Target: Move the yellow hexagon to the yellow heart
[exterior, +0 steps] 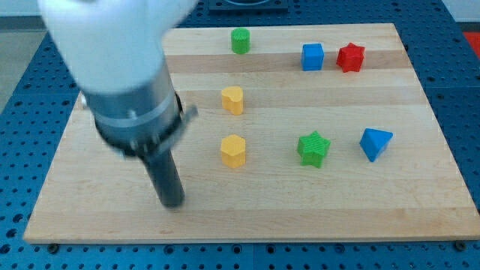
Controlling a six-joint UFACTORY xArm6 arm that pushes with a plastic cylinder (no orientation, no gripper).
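The yellow hexagon (233,151) lies near the middle of the wooden board. The yellow heart (233,99) lies straight above it in the view, a short gap apart. My tip (173,203) is at the lower left of the board, to the left of and below the yellow hexagon, not touching any block. The arm's white and dark body covers the board's upper left part.
A green cylinder (240,40) lies at the view's top centre. A blue cube (313,56) and a red star (350,58) lie at the top right. A green star (313,148) and a blue triangle (375,143) lie right of the hexagon. The board's bottom edge (247,238) is close below my tip.
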